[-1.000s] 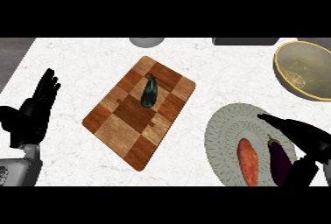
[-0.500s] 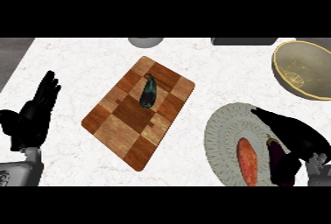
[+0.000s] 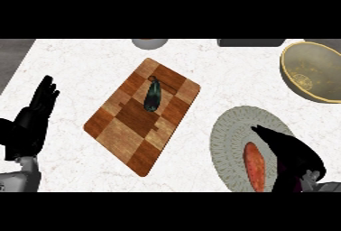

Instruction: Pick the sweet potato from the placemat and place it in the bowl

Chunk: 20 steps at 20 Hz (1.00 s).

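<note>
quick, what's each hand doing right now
Left hand: open, resting, holding nothing.
Right hand: just right of the sweet potato, over the purple item; fingers cannot be told.

Orange sweet potato (image 3: 254,165) on grey-green woven placemat (image 3: 233,131) lower right, brown checkered board (image 3: 133,135) centre with dark green vegetable (image 3: 153,97), gold-rimmed olive bowl (image 3: 313,72) upper right, white marbled counter (image 3: 80,72).

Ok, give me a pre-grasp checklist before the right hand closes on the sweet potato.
1. Sweet potato lies on the placemat: ok.
2. Right hand is over the sweet potato: not ok, still just right of it.
3. Fingers curled round it: not ok, no grip shows yet.
4. Purple item under the hand kept out of the grasp: cannot tell, mostly hidden.
5. Bowl sits upright, nothing seen inside: ok.
6. Left hand rests open at the left edge, out of the way: ok.
</note>
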Tool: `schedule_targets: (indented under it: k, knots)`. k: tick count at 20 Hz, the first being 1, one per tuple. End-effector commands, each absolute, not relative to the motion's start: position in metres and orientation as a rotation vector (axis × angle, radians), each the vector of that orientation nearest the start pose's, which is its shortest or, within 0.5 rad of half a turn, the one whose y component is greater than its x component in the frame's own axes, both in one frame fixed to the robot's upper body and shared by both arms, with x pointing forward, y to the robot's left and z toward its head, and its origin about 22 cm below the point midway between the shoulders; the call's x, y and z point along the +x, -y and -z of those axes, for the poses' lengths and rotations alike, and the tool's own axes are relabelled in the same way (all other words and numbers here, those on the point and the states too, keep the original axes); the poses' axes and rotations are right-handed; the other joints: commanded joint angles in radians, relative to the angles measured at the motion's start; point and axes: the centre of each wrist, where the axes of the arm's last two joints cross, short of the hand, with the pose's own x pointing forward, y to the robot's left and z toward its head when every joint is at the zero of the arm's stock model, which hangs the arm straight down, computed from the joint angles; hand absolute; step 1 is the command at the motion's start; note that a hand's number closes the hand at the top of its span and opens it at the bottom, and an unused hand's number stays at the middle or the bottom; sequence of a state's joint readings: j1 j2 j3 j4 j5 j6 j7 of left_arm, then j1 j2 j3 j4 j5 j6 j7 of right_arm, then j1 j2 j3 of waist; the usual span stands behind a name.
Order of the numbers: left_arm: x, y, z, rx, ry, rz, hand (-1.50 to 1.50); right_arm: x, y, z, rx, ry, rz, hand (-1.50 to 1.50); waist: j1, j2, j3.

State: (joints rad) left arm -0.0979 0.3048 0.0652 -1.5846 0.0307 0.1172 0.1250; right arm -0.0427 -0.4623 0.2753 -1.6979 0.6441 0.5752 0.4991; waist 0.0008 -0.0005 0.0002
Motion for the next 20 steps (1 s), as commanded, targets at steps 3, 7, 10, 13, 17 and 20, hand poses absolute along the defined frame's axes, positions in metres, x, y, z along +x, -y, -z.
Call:
schedule_targets:
  k: [3,7,10,13,17,20]
  knots:
    - [0.296,-0.315,-0.056,0.338,1.57,0.057,0.0,0.229,0.245,-0.013,-0.586,0.772,-1.283,-1.5,-0.005,0.002,0.0]
    - [0.289,-0.289,-0.07,0.323,1.571,0.057,0.0,0.241,0.258,-0.021,-0.613,0.785,-1.267,-1.5,-0.002,0.0,0.0]
    - [0.261,-0.295,-0.063,0.326,1.582,0.07,0.0,0.241,0.247,-0.016,-0.603,0.767,-1.249,-1.5,0.0,0.0,0.0]
    - [0.274,-0.298,-0.049,0.337,1.562,0.064,0.0,0.235,0.247,-0.015,-0.601,0.745,-1.273,-1.5,-0.002,0.0,0.0]
    - [0.267,-0.306,-0.05,0.316,1.565,0.063,0.0,0.263,0.228,0.0,-0.494,0.735,-1.277,1.5,0.003,0.001,0.0]
    - [0.279,-0.308,-0.062,0.341,1.569,0.066,0.0,0.253,0.222,0.018,-0.48,0.81,-1.305,1.5,0.002,0.001,0.0]
